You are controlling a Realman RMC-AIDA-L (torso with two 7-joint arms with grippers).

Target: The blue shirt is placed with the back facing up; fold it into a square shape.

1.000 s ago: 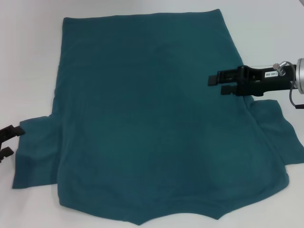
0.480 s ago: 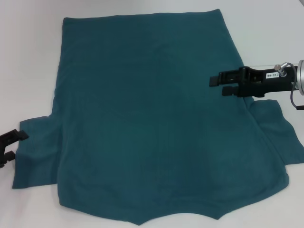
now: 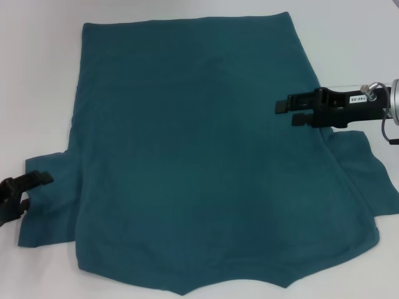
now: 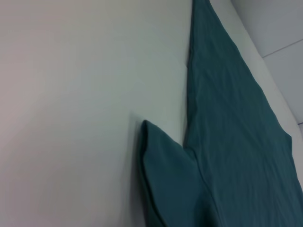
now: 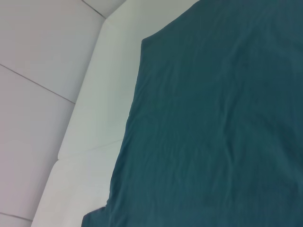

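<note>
The blue shirt (image 3: 187,156) lies spread flat on the white table (image 3: 37,75), plain side up, hem at the far side and collar toward me. My left gripper (image 3: 32,190) is at the outer edge of the left sleeve (image 3: 53,215), open, with one finger reaching over the cloth. My right gripper (image 3: 284,113) hovers open over the shirt's right side, just beyond the right sleeve (image 3: 368,180). The left wrist view shows the blue shirt (image 4: 227,132) and its sleeve (image 4: 165,175); the right wrist view shows only the blue shirt (image 5: 213,118) and the table.
Bare white table (image 4: 71,94) surrounds the shirt on the left, the right and the far side. A seam in the table top (image 5: 80,151) meets the shirt's right edge, by the right gripper.
My left gripper has moved rightward from the table's left edge onto the rim of the left sleeve, nudging the sleeve edge slightly. The right gripper has stayed still.
</note>
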